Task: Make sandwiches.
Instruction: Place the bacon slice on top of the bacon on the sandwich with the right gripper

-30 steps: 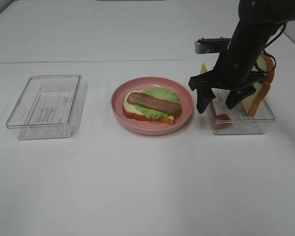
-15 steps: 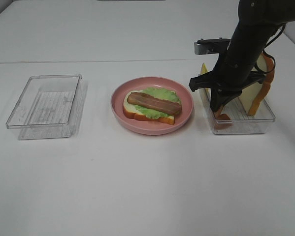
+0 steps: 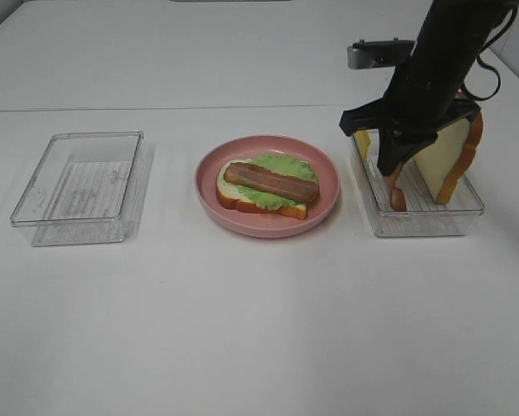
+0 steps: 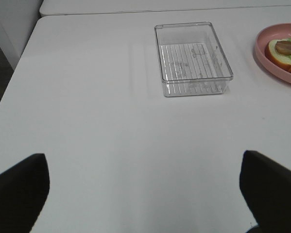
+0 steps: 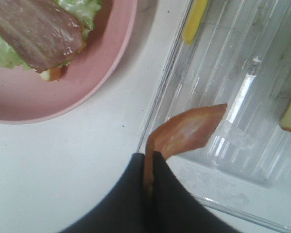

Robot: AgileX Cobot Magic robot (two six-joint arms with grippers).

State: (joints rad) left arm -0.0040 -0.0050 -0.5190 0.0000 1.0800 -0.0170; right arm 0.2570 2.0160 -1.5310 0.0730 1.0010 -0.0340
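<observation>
While bacon strip dangles low over right tray near wall, right gripper pinching top end: lift clear of rim, traverse to sandwich on pink plate, lay beside first strip. Left gripper spread, idle.

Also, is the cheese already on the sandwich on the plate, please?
No, its top layer is a bacon strip lying on lettuce.
</observation>
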